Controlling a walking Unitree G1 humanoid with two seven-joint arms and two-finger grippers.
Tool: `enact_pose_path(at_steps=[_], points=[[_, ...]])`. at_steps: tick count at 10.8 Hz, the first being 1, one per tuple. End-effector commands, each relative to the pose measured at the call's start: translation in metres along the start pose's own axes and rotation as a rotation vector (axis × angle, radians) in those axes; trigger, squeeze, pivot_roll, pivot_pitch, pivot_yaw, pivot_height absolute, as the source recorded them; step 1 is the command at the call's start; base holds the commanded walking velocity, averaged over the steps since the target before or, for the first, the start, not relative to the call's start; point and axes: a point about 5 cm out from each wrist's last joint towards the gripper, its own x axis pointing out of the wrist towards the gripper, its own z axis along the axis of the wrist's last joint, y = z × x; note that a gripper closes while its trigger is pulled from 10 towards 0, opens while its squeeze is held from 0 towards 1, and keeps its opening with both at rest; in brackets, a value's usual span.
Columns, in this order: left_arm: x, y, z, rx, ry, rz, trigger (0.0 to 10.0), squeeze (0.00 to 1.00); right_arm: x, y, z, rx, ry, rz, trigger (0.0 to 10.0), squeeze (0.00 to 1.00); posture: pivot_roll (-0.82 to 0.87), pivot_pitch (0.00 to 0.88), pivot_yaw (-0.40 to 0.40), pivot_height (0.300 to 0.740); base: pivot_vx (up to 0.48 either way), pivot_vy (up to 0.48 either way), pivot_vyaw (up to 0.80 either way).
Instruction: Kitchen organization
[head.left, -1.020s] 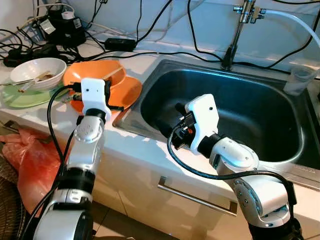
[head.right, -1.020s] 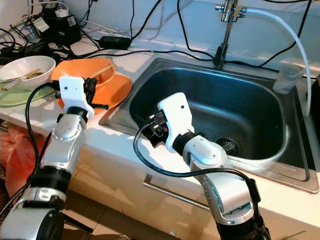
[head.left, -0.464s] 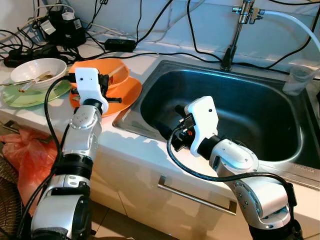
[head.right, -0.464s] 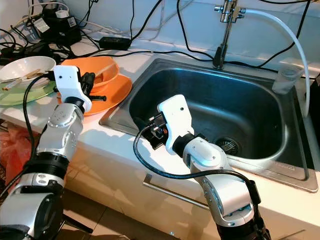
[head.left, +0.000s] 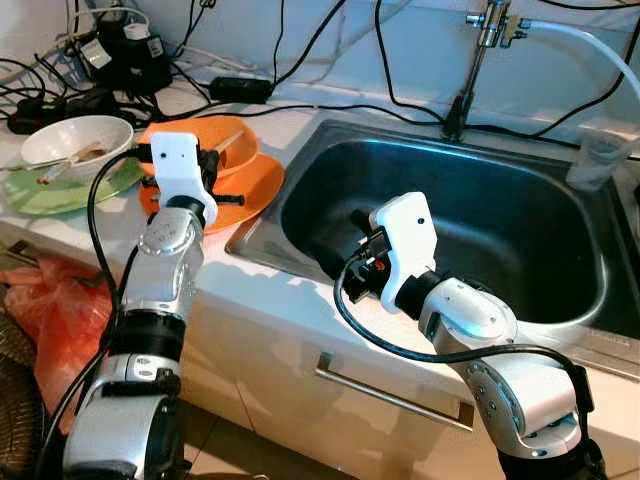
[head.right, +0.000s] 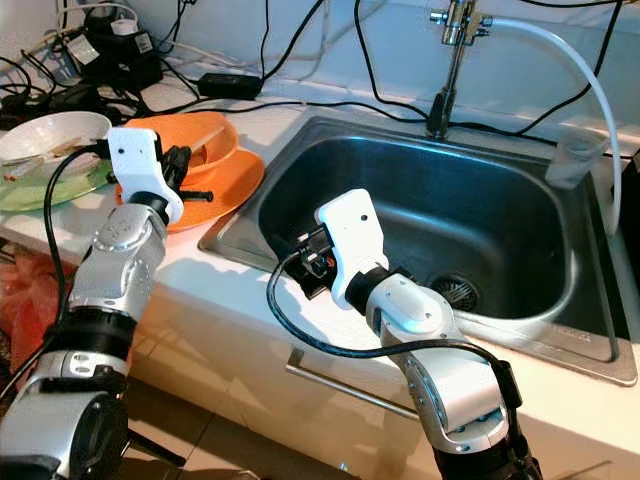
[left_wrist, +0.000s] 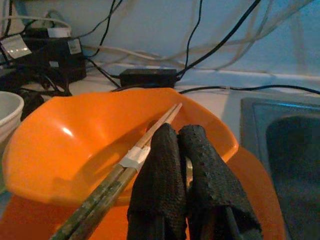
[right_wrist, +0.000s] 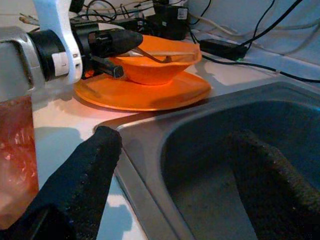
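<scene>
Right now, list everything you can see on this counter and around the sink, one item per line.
Orange bowl: 1, orange, on the orange plate.
Orange plate: 1, orange, counter beside the sink.
Chopsticks: 1 pair, wooden, in the orange bowl.
White bowl: 1, white, on the green plate.
Green plate: 1, green, counter's left end.
Sink: 1, steel.
Faucet: 1, silver, behind the sink.
Cup: 1, clear, sink's right rim.
Cables: several, black, back of the counter.
Left gripper: shut, at the orange bowl.
Right gripper: open, over the sink's edge.
</scene>
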Motion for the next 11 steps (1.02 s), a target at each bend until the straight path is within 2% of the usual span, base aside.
enact_pose_path(at_steps=[1,4,7,8,9,10,11], points=[[-0.003,-0.004,-0.011,-0.021,0.063,-0.012,0.0,0.0,0.0,0.0,0.004,-0.008,-0.014,0.004,10.0,0.0,-0.07,0.0,0.012,0.74,0.0,0.0,0.0],[0.0,-0.004,0.014,-0.06,0.016,0.008,0.0,0.0,0.001,-0.001,0.004,-0.01,-0.017,0.003,10.0,0.0,-0.07,0.0,0.013,0.74,0.0,0.0,0.0],[-0.001,0.001,0.019,-0.059,-0.008,0.052,0.0,0.0,0.002,-0.001,0.005,-0.012,-0.017,0.003,10.0,0.0,-0.07,0.0,0.014,0.74,0.0,0.0,0.0],[-0.002,0.0,0.02,-0.052,-0.009,0.047,0.5,0.0,0.002,-0.001,0.004,-0.012,-0.017,0.003,10.0,0.0,-0.07,0.0,0.012,0.74,0.0,0.0,0.0],[-0.002,-0.001,0.019,-0.045,-0.001,0.04,2.7,0.0,0.002,-0.001,0.004,-0.013,-0.017,0.004,10.0,0.0,-0.07,0.0,0.012,0.74,0.0,0.0,0.0],[-0.002,-0.002,0.016,-0.039,0.014,0.037,8.5,0.0,0.002,-0.001,0.004,-0.013,-0.017,0.004,10.0,0.0,-0.07,0.0,0.014,0.74,0.0,0.0,0.0],[-0.002,-0.003,0.012,-0.029,0.034,0.035,10.0,0.0,0.002,-0.001,0.004,-0.013,-0.017,0.002,10.0,0.0,-0.07,0.0,0.014,0.74,0.0,0.0,0.0]])
